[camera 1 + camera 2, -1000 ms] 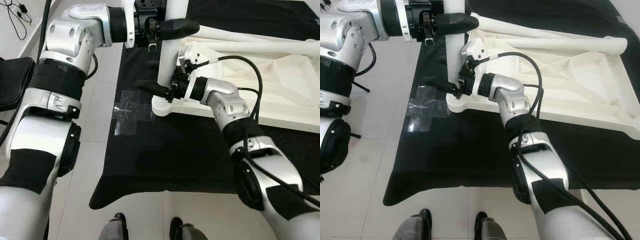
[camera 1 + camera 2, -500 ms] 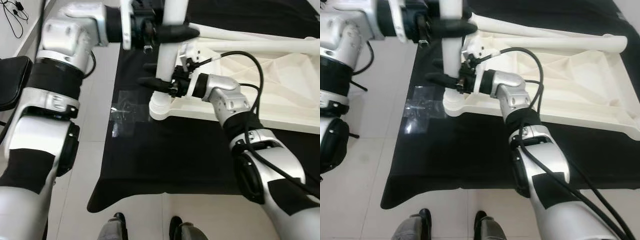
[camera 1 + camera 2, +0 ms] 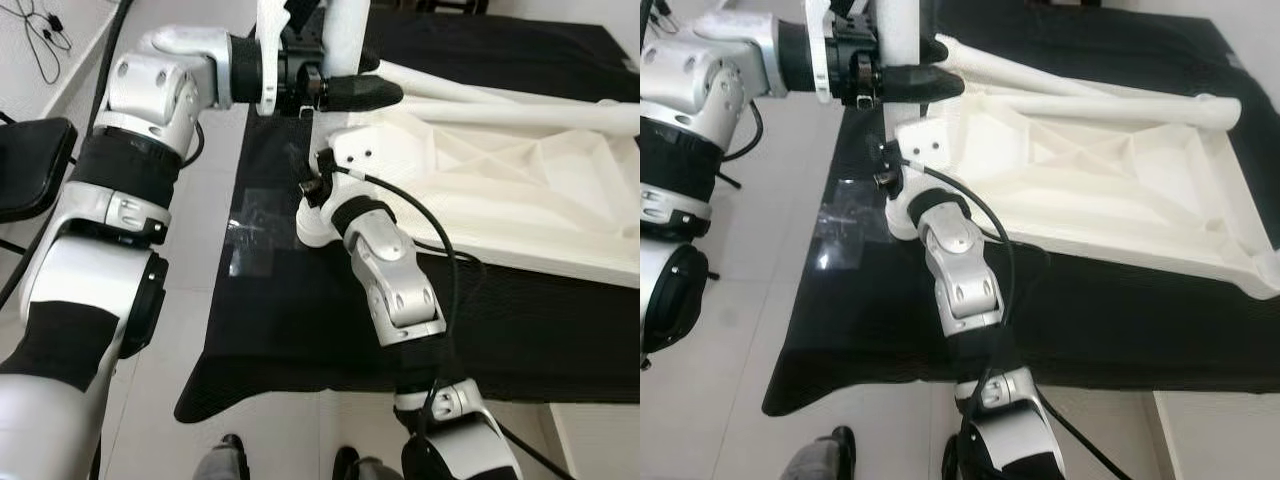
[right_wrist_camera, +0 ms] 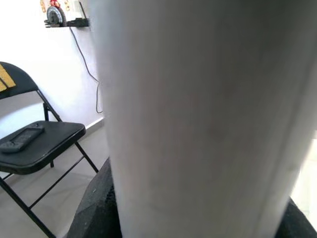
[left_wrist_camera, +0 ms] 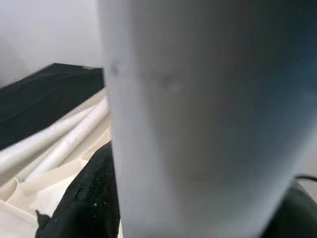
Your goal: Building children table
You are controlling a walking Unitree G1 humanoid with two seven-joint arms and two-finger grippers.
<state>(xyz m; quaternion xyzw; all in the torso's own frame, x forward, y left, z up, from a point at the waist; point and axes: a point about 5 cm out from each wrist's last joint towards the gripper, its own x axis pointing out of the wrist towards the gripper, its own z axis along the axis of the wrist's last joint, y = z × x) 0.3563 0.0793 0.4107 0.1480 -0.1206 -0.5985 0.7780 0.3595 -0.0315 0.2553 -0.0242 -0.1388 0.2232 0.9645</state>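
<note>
The white children's table top [image 3: 500,190] lies upside down on a black cloth [image 3: 280,310]. A white table leg [image 3: 898,40] stands upright in its near left corner socket [image 3: 312,228]. My left gripper [image 3: 345,88] is shut on this leg high up, with one black finger [image 3: 365,93] wrapped across its front. My right gripper [image 3: 890,176] is shut on the same leg low down, just above the socket, and is mostly hidden behind its wrist. The leg [image 4: 198,119] looms close in the right wrist view, with a black finger [image 4: 94,208] beside it. Two loose legs [image 3: 520,105] lie along the top's far side.
A black folding chair [image 4: 34,144] stands on the tiled floor to my left, its seat [image 3: 25,165] at the picture's edge. A shiny tape patch [image 3: 250,235] lies on the cloth by the socket. A cable [image 3: 45,30] runs along the far left wall.
My right arm has swung round: its elbow now sits below the wrist instead of off to the right. The gripper stays at the leg's base. The left gripper holds as before. The camera shifted slightly.
</note>
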